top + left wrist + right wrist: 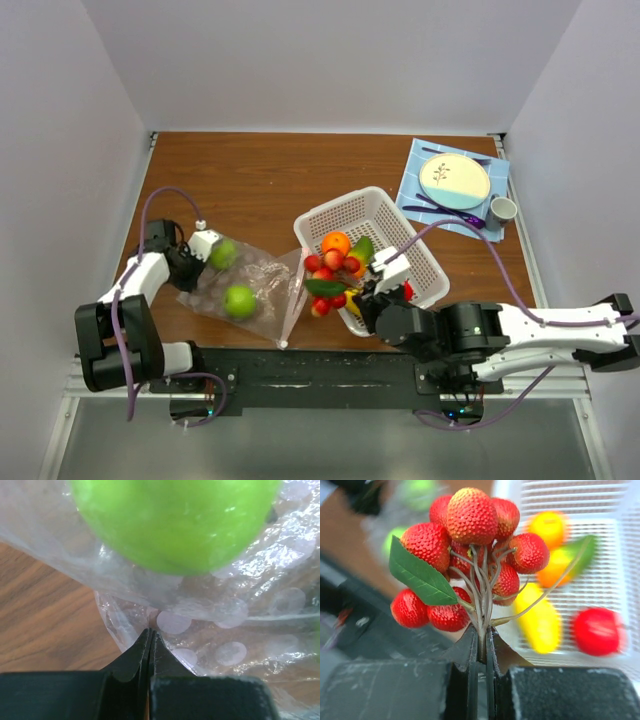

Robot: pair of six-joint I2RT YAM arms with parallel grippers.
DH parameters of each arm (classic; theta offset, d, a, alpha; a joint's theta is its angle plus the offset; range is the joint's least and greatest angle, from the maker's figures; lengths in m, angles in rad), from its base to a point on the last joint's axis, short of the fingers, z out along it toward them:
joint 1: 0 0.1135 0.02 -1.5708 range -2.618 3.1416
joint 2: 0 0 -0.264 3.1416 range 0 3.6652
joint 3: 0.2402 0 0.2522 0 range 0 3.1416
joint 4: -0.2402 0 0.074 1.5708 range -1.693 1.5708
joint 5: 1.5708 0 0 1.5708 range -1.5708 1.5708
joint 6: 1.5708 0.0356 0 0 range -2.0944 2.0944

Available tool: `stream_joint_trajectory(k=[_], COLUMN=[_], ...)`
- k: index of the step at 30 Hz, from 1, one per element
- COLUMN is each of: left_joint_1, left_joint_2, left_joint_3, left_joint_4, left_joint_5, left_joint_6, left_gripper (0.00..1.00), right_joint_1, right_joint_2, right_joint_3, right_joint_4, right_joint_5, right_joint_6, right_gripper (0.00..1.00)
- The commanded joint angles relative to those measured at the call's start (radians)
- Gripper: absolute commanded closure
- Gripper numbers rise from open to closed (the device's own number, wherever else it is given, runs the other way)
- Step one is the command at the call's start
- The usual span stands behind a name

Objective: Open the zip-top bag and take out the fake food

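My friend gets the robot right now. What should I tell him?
Left gripper: shut, pinching the edge of the zip-top bag.
Right gripper: shut on the stem of the red fruit bunch, holding it up at the near-left corner of the white basket.
Done: an orange and other fruits lie in the basket.
Left: put the bunch down, then get out the two green apples, which look to be inside the bag.
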Motion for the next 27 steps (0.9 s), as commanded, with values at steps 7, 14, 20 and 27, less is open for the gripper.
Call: stream_joint_trajectory(k=[7, 14, 20, 27], left_joint_1=[0.014, 0.012, 0.017, 0.020], left_joint_2=[-0.130, -0.141, -0.058, 0.053], left_joint_3=[0.173, 0.081, -0.013, 0.018], left_joint_4=[-0.242, -0.193, -0.026, 0.016], left_joint_5=[0.161, 0.091, -0.045, 0.000], left_joint_6=[0.003, 0.017, 0.022, -0.023], left_gripper=[0.80, 0.47, 0.38, 0.49], right_joint_1=[-0.083, -0.140, -0.120, -0.037], right_joint_2=[0.144, 0.290, 0.282, 0.350], right_joint_3=[0.143, 0.131, 0.162, 0.160], right_joint_4=[-0.677, -0.786, -0.630, -0.236], right_joint_5=[0.396, 0.348, 0.342, 0.293], right_joint_6=[0.621, 0.802, 0.669, 0.276], right_gripper=[0.86, 0.10, 0.02, 0.01])
